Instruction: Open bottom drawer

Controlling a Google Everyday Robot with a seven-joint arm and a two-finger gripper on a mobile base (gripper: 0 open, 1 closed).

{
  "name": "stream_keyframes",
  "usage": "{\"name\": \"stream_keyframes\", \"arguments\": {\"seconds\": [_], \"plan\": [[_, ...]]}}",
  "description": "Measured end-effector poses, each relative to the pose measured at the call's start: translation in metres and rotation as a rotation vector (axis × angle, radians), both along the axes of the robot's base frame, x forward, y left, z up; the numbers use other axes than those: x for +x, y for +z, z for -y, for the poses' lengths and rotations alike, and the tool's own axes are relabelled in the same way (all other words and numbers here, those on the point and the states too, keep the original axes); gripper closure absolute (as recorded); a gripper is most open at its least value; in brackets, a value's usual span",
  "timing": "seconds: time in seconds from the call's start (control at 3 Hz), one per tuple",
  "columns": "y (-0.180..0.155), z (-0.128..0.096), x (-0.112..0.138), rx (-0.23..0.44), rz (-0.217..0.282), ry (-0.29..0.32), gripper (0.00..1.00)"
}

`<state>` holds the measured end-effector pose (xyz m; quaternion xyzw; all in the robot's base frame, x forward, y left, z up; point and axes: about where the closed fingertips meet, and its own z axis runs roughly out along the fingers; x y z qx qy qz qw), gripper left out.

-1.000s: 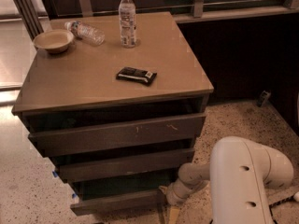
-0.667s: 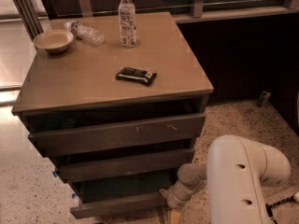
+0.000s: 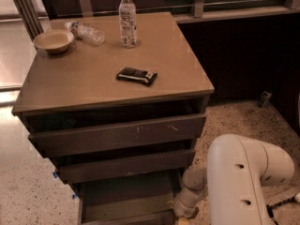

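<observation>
The bottom drawer (image 3: pixel 125 195) is the lowest of three dark slab fronts on the cabinet. It stands pulled out, with its shallow dark tray open to view and its front at the frame's lower edge. My gripper (image 3: pixel 182 213) is at the drawer's right front corner, low by the floor and partly cut off by the frame edge. Its grey wrist (image 3: pixel 193 191) runs up into the white arm (image 3: pixel 246 182) at the lower right.
The top drawer front (image 3: pixel 117 136) with pale scratches and the middle front (image 3: pixel 124 167) stand slightly out. On the cabinet top (image 3: pixel 84 86) are an upright water bottle (image 3: pixel 127 18), a lying bottle (image 3: pixel 86 32), a bowl (image 3: pixel 53 41) and a dark packet (image 3: pixel 136 76). Speckled floor lies to the right.
The bottom drawer has slid a little further out toward the camera, and the gripper has moved outward with it. More of the tray shows now.
</observation>
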<state>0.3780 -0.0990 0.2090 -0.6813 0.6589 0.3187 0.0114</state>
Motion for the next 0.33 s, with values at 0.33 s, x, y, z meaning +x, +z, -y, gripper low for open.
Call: {"name": "stream_keyframes", "arguments": {"seconds": [0.33], "plan": [[0.0,0.0,0.0,0.0,0.0,0.0,0.0]]}}
